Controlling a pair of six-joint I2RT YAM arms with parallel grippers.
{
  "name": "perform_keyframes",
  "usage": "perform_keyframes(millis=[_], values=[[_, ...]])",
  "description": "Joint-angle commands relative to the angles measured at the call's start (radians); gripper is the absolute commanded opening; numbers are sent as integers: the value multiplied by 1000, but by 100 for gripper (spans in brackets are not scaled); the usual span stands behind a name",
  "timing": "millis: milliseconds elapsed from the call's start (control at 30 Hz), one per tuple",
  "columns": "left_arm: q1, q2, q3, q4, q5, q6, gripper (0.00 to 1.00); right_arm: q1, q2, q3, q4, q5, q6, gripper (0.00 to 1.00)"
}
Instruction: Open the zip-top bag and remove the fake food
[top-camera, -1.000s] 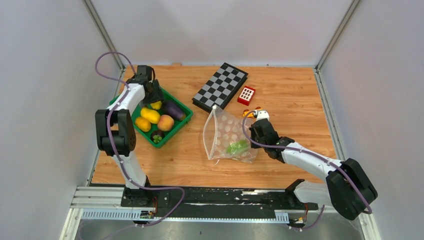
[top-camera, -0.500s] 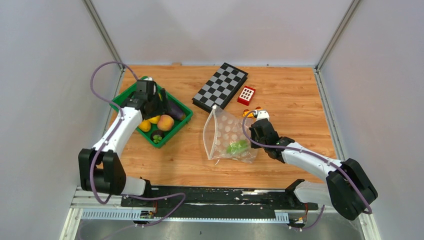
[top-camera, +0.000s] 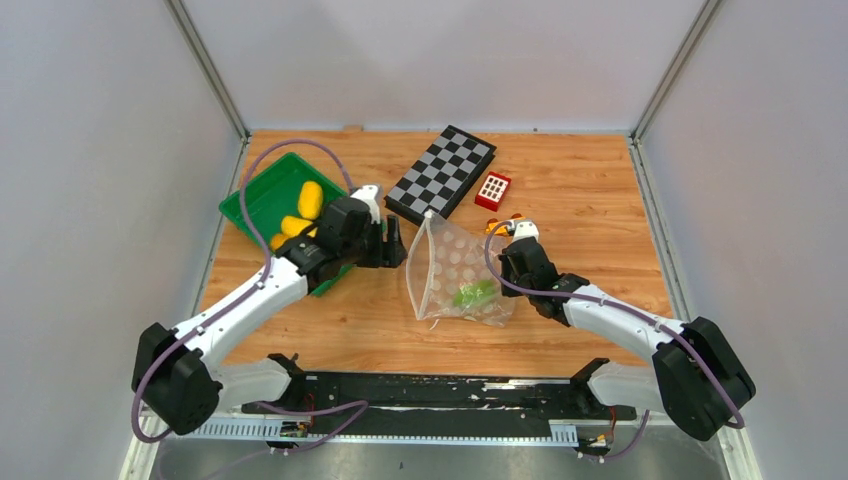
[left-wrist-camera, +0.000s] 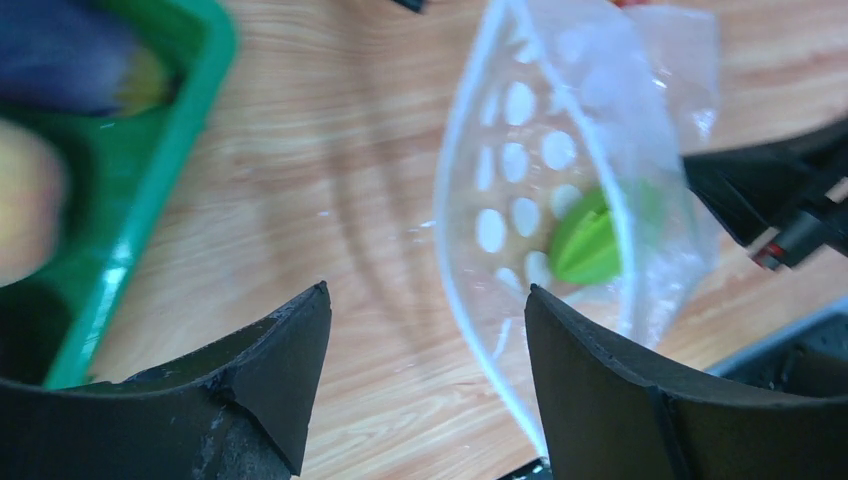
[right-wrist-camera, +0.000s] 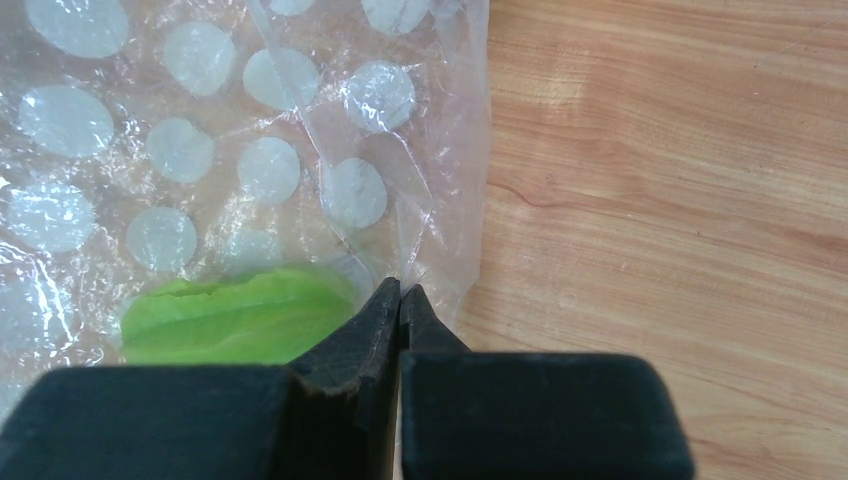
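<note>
The zip-top bag (top-camera: 452, 270) lies mid-table, clear with white dots, its mouth gaping toward the left. A green star fruit (top-camera: 473, 293) of the fake food sits inside it. My right gripper (top-camera: 508, 270) is shut on the bag's right edge; the right wrist view shows the pinched plastic (right-wrist-camera: 400, 285) beside the green piece (right-wrist-camera: 240, 320). My left gripper (top-camera: 395, 246) hovers open just left of the mouth, nothing between its fingers. In the left wrist view the bag (left-wrist-camera: 560, 150) and the green piece (left-wrist-camera: 585, 245) lie ahead of the right fingertip (left-wrist-camera: 560, 340).
A green tray (top-camera: 258, 185) at the left holds yellow pieces (top-camera: 310, 198), and more fake food shows blurred in the left wrist view (left-wrist-camera: 70, 50). A chessboard (top-camera: 440, 172) and a red block (top-camera: 492, 190) lie behind the bag. An orange-yellow toy (top-camera: 503, 225) sits by the right wrist.
My left arm has swung from over the green tray rightward and up to the bag's mouth, jaws staying open. The right gripper and the bag have not moved.
</note>
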Motion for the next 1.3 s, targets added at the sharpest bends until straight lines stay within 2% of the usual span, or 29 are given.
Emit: perform_keyframes(millis=[0,200,367,467,900,1133,1267], values=[[-97,49,16,137,1,5,76,-1,-21,-1,36,10,12,1],[-200,184,72,202,1,38,64,-1,-20,-1,36,13,11,1],[-235,264,76,243,17,38,51,-1,-15,-1,41,9,10,1],[-259,292,61,278,48,35,50,-1,-6,0,45,2,10,1],[-339,460,43,433,159,25,70,-1,25,5,57,-24,8,1],[-361,488,20,545,231,25,74,-1,30,6,63,-30,7,1],[-380,503,26,546,211,30,75,-1,37,7,65,-39,6,1]])
